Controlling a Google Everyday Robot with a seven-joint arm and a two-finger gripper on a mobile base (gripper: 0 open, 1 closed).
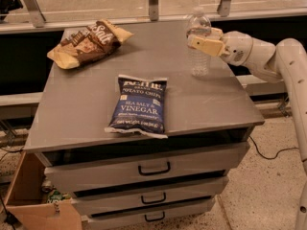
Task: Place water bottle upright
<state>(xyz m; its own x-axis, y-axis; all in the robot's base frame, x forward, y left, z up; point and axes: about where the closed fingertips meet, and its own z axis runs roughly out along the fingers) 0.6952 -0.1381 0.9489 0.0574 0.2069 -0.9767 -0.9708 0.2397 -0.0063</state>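
Observation:
The water bottle (198, 56) is a small clear ribbed plastic bottle with a pale cap. It stands upright on the grey cabinet top (96, 104), near its back right corner. My gripper (205, 41) comes in from the right and its tan fingers (207, 45) are closed around the bottle's upper part, just below the shoulder. The bottle's base appears to rest on the surface.
A dark blue sea salt and vinegar chip bag (139, 105) lies flat in the middle of the cabinet top. A brown chip bag (86, 43) lies at the back left. A metal rail runs behind the cabinet. A cardboard box (33, 200) stands on the floor at the lower left.

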